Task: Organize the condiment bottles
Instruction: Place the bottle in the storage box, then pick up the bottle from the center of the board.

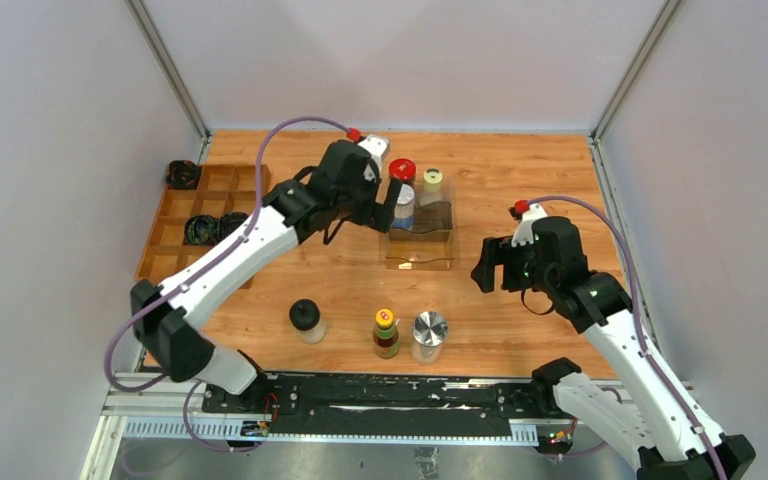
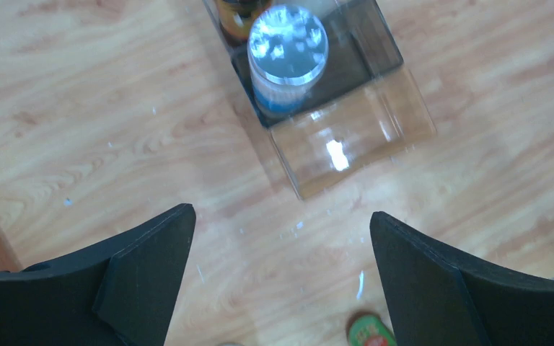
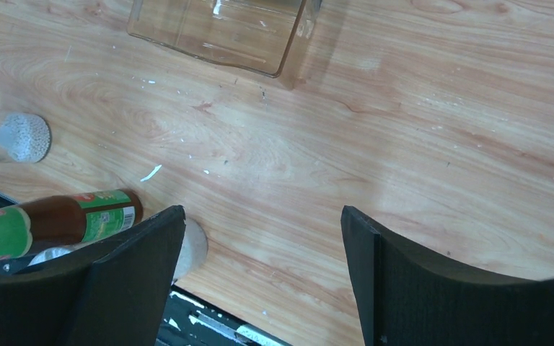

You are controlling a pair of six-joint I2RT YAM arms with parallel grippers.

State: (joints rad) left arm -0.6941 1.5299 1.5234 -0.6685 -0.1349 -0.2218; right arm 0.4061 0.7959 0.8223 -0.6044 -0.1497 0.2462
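A clear tiered holder [image 1: 422, 250] stands mid-table. In it are the red-lidded dark jar [image 1: 402, 171], the yellow-capped shaker [image 1: 431, 183] and the blue-labelled jar [image 1: 403, 211]. The blue-labelled jar also shows in the left wrist view [image 2: 287, 61], in the holder [image 2: 361, 133]. My left gripper [image 1: 385, 208] [image 2: 280, 213] is open and empty just left of that jar. The black-capped jar [image 1: 306, 319], the brown sauce bottle [image 1: 386, 333] [image 3: 58, 222] and the silver-lidded jar [image 1: 429, 335] stand in a row near the front. My right gripper [image 1: 488, 268] [image 3: 261, 210] is open and empty, right of the holder.
A wooden compartment tray [image 1: 170, 215] sits at the left with black coiled bundles [image 1: 210, 228] in it and one [image 1: 182, 175] at its back corner. The black rail [image 1: 360, 395] runs along the front edge. Walls close in the sides and back.
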